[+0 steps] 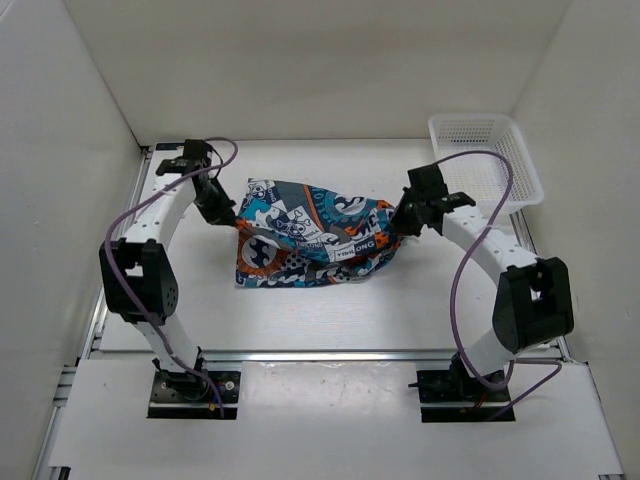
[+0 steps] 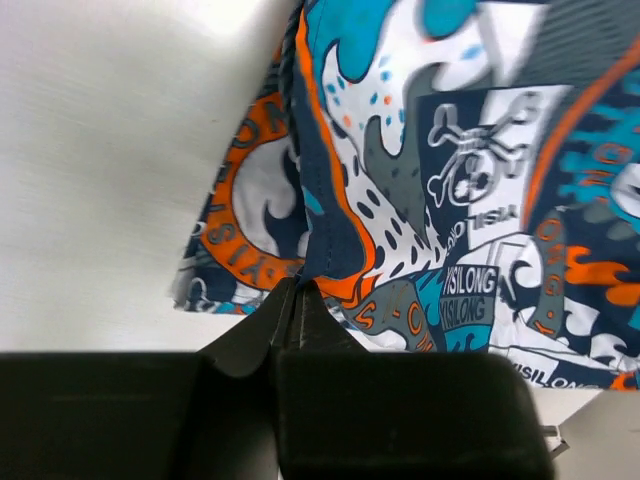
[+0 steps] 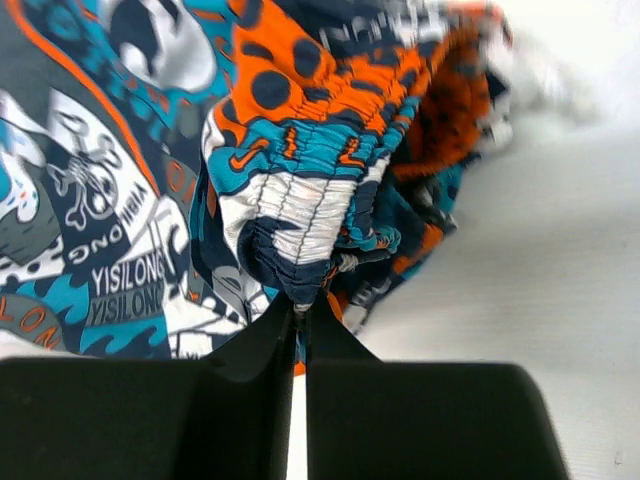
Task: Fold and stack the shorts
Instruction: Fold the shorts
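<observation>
In the top view, the shorts lay bunched near the middle of the worktop, between the two arms. The left hand was midway along their left edge and the right hand was at their right end, and both touched the cloth. A white mesh basket stood at the far right corner, apart from the shorts.

In the left wrist view, the left hand had its fingers pressed together on a dark seam of the shorts, so it pinched only a thin fold.

In the right wrist view, the right hand was also closed, and it held the gathered elastic band of the shorts at its lowest tip.

To my judgement, the step in hand was the taking of both ends, and no fold was made yet because the cloth was crumpled. The next move probably called for both hands to open and let go of the shorts. The pull should be equal and gentle, since both pinches were small and could slip.
</observation>
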Motion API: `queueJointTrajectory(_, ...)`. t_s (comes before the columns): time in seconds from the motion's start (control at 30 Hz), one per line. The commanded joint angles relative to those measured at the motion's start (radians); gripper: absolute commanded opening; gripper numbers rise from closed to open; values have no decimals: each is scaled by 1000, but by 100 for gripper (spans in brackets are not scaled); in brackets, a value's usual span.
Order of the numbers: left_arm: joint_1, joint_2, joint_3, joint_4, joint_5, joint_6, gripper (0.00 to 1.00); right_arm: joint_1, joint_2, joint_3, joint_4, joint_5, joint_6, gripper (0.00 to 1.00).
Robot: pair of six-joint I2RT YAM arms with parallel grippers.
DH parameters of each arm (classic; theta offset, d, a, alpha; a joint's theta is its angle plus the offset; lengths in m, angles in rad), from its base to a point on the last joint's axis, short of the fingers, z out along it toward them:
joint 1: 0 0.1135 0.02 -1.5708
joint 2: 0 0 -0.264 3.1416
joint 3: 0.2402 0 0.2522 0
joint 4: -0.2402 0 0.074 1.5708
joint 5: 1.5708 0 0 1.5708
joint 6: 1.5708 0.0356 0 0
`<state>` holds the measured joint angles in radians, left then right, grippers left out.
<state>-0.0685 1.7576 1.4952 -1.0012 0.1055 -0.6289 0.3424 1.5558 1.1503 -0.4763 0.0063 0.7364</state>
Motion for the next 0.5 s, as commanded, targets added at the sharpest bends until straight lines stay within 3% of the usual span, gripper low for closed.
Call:
queueJointTrajectory(0.0,-1,-119,65,-86,-18,-3,10,-5,-57,77,-38,52,-14,0)
queueJointTrajectory(0.17,-20,-242,-54,-67,68,-29,10,-25,-109,86,-67,101,-15,0)
queueJointTrajectory(0.27,-69,-309,-279,-1,85,-101,10,-25,-109,42,-67,110,-15,0)
queueJointTrajectory(0.37,-103,-319,-401,71,62,-127,10,-34,-100,-9,-58,135,-15,0)
queueJointTrajectory(0.4,-112,-310,-459,82,42,-144,10,-34,-83,-27,-32,135,-15,4)
queueJointTrajectory(0.43,-123,-270,-483,93,7,-155,18,-34,-71,-53,-22,135,-25,11)
queueJointTrajectory(0.47,-123,-241,-499,114,-7,-155,33,-34,-54,-54,-22,135,-25,30)
